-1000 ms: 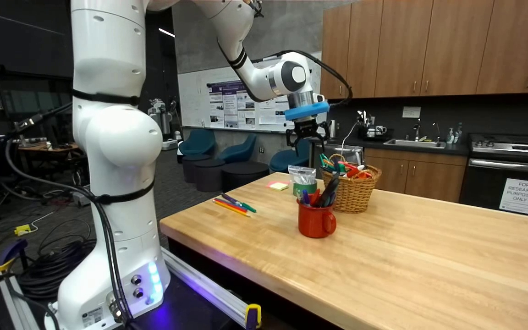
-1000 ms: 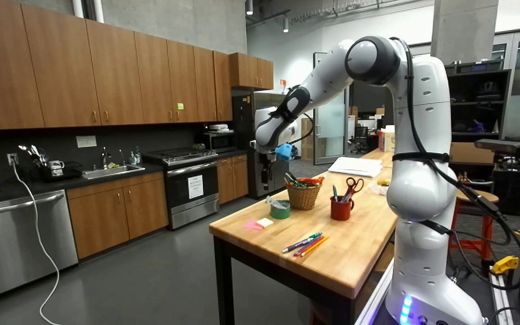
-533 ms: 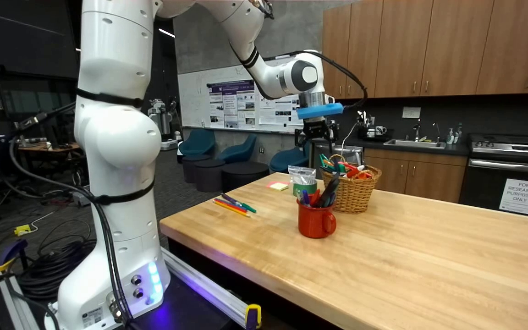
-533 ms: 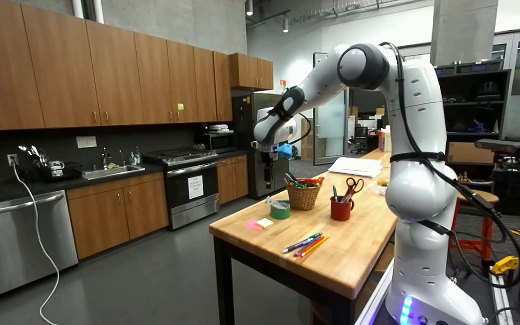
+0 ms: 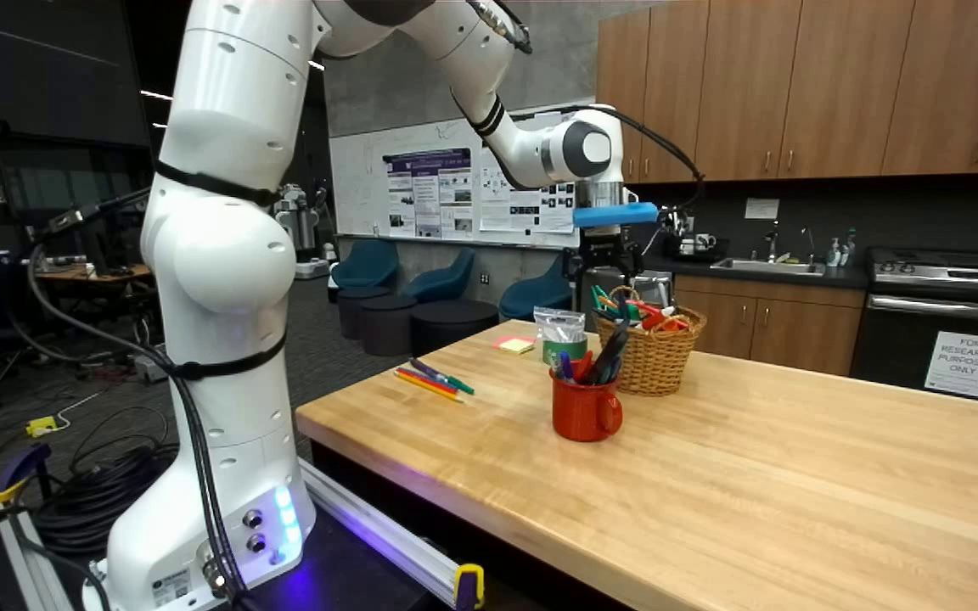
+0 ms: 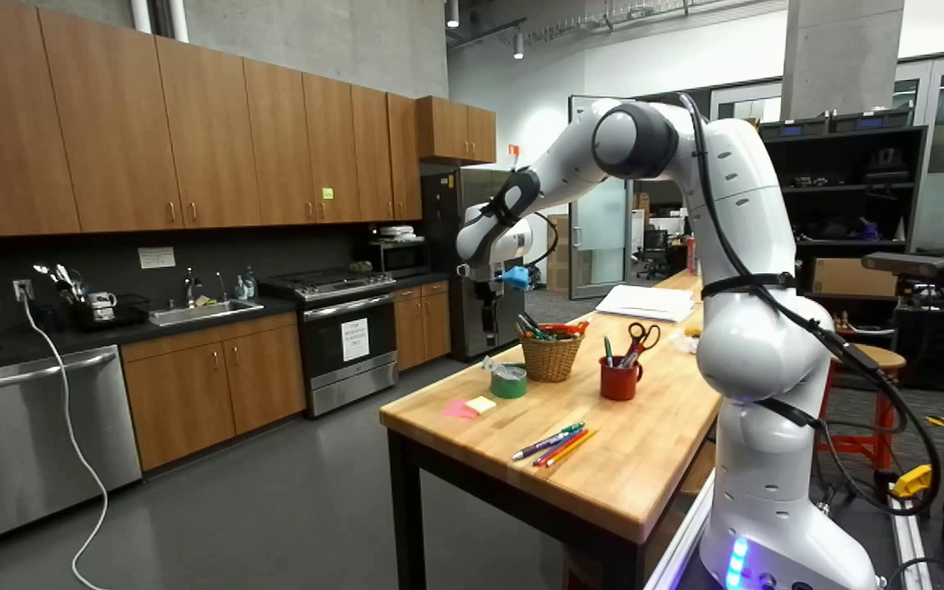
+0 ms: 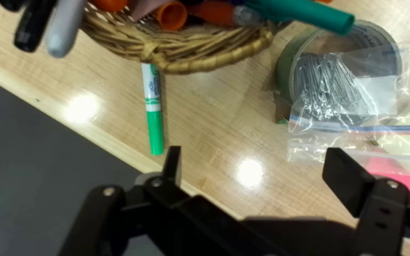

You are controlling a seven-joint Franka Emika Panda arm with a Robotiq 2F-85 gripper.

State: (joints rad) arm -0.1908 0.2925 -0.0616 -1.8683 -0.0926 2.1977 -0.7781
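Fingers [image 7: 347, 179] spread wide, holding nothing, low in my wrist view; marker [image 7: 153, 109] lies loose on the desk [image 7: 222, 124], left of centre; basket [image 7: 198, 64] at top presumably keeps pens [image 7: 310, 16] together.

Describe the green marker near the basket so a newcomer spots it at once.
On the wooden table, find the wicker basket. In the wrist view, the green marker shows past its rim, green end toward the table's edge. Unlike the teal marker jutting from the basket, it lies on the wood and is partly white.
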